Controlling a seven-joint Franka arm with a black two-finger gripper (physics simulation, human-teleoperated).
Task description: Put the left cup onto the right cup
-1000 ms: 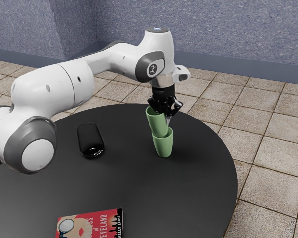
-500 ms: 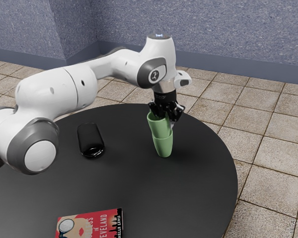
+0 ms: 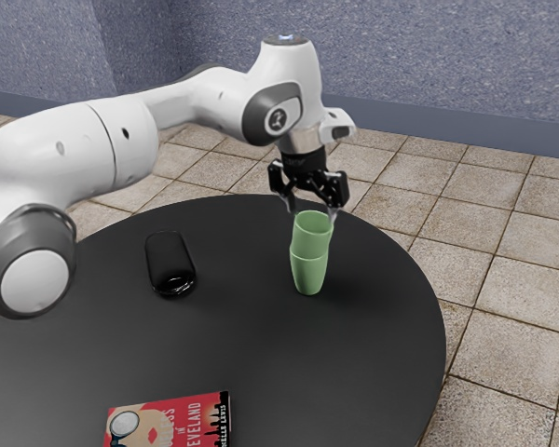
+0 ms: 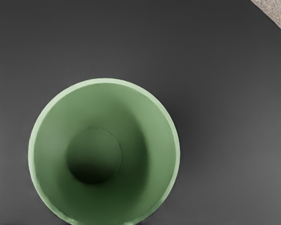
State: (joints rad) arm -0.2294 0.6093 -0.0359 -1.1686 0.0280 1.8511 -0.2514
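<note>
Tool [image 3: 311, 205] off the upper cup [image 3: 313, 233] and higher, fingers apart; cup now upright in the lower cup [image 3: 307, 272], not tilted.

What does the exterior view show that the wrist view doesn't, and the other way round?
The exterior view adds the open tool just above the upper green cup, which sits nested upright in the lower green cup, plus a black case and a book. The wrist view adds the upper cup's inside floor. Both share that cup and the black table.
</note>
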